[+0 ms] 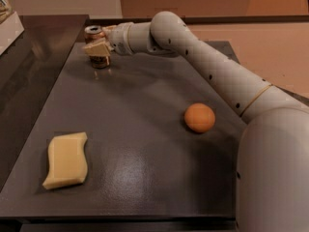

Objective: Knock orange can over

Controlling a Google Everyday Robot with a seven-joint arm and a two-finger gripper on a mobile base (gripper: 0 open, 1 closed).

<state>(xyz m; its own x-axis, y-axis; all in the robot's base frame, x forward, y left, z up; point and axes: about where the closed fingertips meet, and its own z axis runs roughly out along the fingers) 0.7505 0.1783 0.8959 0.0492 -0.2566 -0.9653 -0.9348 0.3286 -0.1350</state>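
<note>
The orange can (93,32) stands at the far left corner of the dark table (145,105). It has a brownish body and a silver top rim, and it looks upright or slightly tilted. My gripper (99,43) is right at the can, reaching in from the right, and its pale tip covers the middle of the can's body. Only the can's top and its base (100,62) show around the gripper. The white arm (203,57) stretches from the lower right across the table to the can.
A round orange fruit (199,117) lies right of centre, just under the arm. A yellow sponge (66,159) lies at the near left. A second dark counter (34,47) adjoins on the left, with a pale object (8,23) at its far end.
</note>
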